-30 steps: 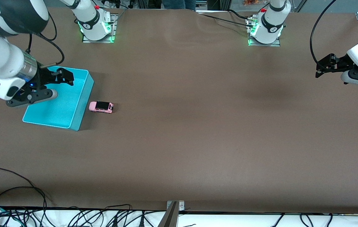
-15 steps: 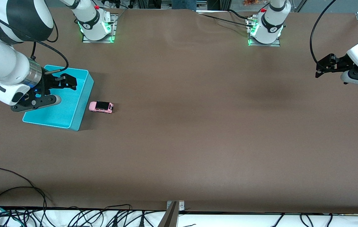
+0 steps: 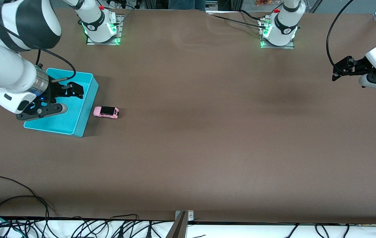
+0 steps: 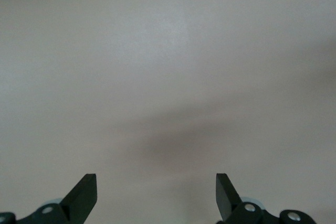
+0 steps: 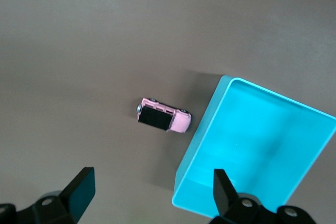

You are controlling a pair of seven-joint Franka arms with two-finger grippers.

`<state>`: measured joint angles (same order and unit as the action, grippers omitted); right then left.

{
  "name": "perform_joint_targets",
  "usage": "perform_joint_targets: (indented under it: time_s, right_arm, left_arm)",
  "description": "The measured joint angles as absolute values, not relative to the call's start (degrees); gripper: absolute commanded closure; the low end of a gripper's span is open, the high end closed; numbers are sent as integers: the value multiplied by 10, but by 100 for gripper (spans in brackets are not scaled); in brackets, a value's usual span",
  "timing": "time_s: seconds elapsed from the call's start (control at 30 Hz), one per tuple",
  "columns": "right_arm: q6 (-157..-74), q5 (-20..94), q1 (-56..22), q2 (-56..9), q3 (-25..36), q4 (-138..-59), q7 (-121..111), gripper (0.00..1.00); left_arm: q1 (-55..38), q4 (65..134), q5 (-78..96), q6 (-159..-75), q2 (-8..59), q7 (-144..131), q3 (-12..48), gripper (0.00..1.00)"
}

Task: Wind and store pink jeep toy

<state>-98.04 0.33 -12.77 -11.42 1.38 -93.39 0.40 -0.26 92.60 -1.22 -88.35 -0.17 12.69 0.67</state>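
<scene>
1. A turquoise bin is set on the brown table, toward the right arm's end; its open inside is seen as bare turquoise.
2. Black cables are looped along the table edge nearest the front camera.
3. A metal bracket is fixed at the middle of that edge.

No readable text, label, brand, number or sign shows in any view; the small dark round marks on the two arm bases by their green lights are too small to make out.
</scene>
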Motion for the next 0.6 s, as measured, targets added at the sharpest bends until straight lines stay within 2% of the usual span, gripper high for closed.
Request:
perform_joint_targets:
  time_s: [0.6]
  right_arm:
    - [-1147, 3, -129, -91, -8, -1123, 31, 0]
  left_arm:
    - [-3, 926, -12, -875, -2, 127, 7, 0]
